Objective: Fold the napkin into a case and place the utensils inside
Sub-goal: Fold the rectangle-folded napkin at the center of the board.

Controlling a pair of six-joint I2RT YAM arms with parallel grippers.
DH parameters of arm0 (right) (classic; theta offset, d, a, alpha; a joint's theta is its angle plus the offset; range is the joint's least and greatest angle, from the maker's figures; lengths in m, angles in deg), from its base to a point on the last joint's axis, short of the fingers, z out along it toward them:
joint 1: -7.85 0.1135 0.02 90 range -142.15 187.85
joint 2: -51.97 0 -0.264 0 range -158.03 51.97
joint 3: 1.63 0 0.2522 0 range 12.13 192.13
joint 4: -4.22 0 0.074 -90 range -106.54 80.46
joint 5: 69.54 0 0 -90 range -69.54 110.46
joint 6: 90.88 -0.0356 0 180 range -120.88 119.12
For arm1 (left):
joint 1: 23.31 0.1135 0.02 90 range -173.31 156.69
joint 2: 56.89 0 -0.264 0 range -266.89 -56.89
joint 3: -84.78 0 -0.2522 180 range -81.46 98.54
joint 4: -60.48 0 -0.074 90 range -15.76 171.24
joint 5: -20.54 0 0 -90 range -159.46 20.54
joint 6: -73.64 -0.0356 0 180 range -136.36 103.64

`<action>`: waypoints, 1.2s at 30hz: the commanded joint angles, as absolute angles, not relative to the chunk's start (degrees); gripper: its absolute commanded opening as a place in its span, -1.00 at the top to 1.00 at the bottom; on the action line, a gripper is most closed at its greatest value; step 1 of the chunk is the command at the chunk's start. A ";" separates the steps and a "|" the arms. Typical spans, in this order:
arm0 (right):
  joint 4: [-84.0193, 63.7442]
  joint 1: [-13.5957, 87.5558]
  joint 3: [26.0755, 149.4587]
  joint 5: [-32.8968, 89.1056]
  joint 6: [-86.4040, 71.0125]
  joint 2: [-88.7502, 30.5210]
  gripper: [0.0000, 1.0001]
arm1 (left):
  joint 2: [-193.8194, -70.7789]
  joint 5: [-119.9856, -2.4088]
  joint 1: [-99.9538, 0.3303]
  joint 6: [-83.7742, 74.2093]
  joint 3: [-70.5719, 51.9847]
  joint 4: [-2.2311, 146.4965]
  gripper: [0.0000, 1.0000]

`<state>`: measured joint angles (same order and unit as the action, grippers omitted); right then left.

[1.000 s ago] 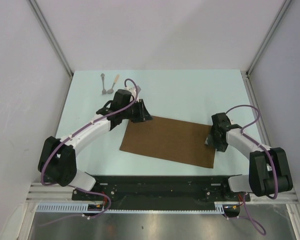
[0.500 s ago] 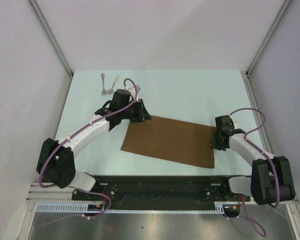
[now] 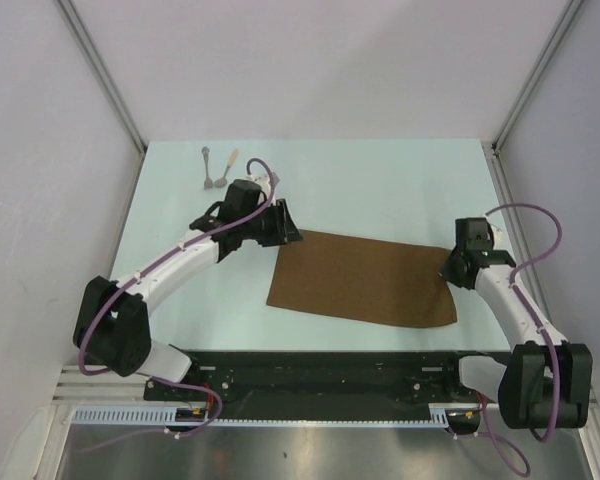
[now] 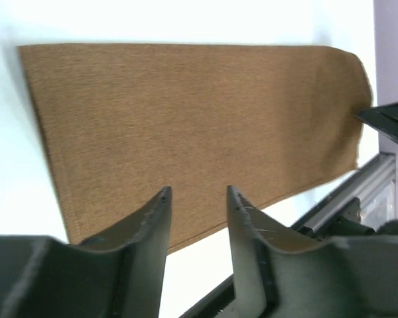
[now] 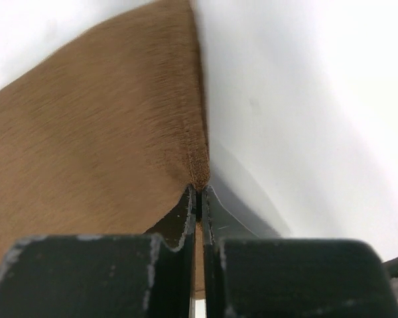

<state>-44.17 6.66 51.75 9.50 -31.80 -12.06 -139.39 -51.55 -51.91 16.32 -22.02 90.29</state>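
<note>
My right gripper (image 5: 199, 191) is pinched tight on the napkin's (image 3: 360, 280) right edge, mid-frame. My left gripper (image 4: 198, 192) hangs part-open and empty by its upper left corner. The utensils (image 3: 218, 168) lie upper left.

A brown napkin (image 3: 365, 282) lies on a pale tabletop (image 3: 380, 185), its right edge lifted. The left claw (image 3: 285, 230) sits just beside its far left corner; the right claw (image 3: 449, 270) meets its right edge. Two utensils (image 3: 218, 168) lie side by side at far left.
</note>
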 commanded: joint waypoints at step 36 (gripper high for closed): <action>-31.96 51.27 104.16 29.60 -45.61 -67.65 1.00 | -122.01 -61.38 -39.40 12.02 -34.53 96.39 -0.80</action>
<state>-35.74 51.21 101.34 25.61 -43.38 -66.25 -119.76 -65.54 -39.74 11.63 -33.08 99.45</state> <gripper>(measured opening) 0.021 0.909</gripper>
